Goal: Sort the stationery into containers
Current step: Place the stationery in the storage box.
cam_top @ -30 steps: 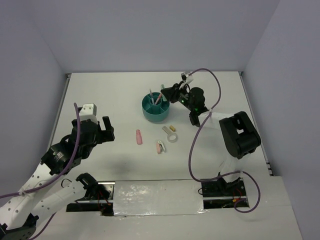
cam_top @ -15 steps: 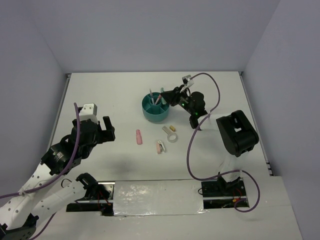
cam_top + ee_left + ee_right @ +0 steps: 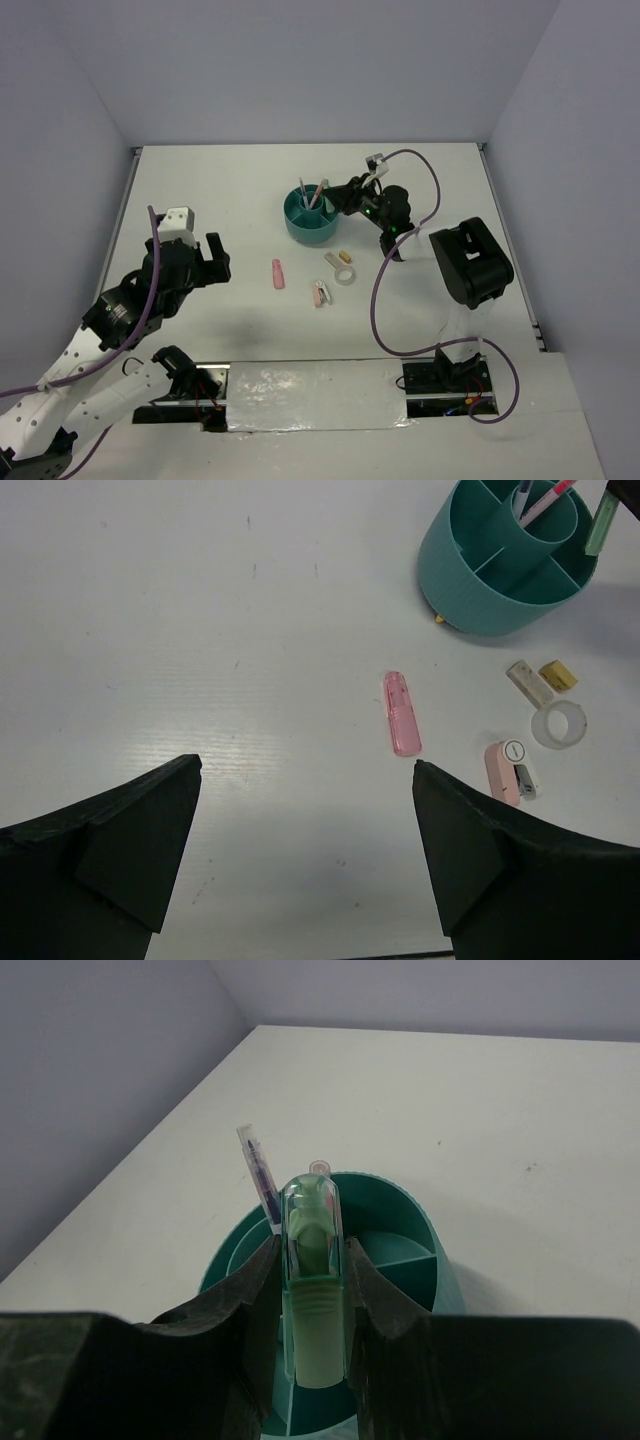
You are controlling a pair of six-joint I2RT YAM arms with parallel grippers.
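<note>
The round teal organiser (image 3: 305, 226) stands mid-table, with a thin pink pen (image 3: 317, 196) and a thin grey pen (image 3: 256, 1170) upright in its central cup. My right gripper (image 3: 337, 196) is shut on the pale-green capsule (image 3: 315, 1300) and holds it above the organiser's (image 3: 425, 1222) right-hand compartments. The capsule also shows in the left wrist view (image 3: 602, 525). On the table lie the pink capsule (image 3: 278, 274), the pink-white clip (image 3: 321, 294), the clear tape ring (image 3: 346, 275) and the small yellowish piece (image 3: 346, 256). My left gripper (image 3: 214, 259) is open and empty, left of these.
A small whitish bar (image 3: 332, 261) lies beside the tape ring. The loose items also show in the left wrist view: pink capsule (image 3: 402, 713), clip (image 3: 508, 770), tape ring (image 3: 558, 724). White walls enclose the table at the back and on both sides.
My right arm has settled lower and its gripper has shifted slightly down over the organiser's right rim with the green capsule. The left arm has not moved.
</note>
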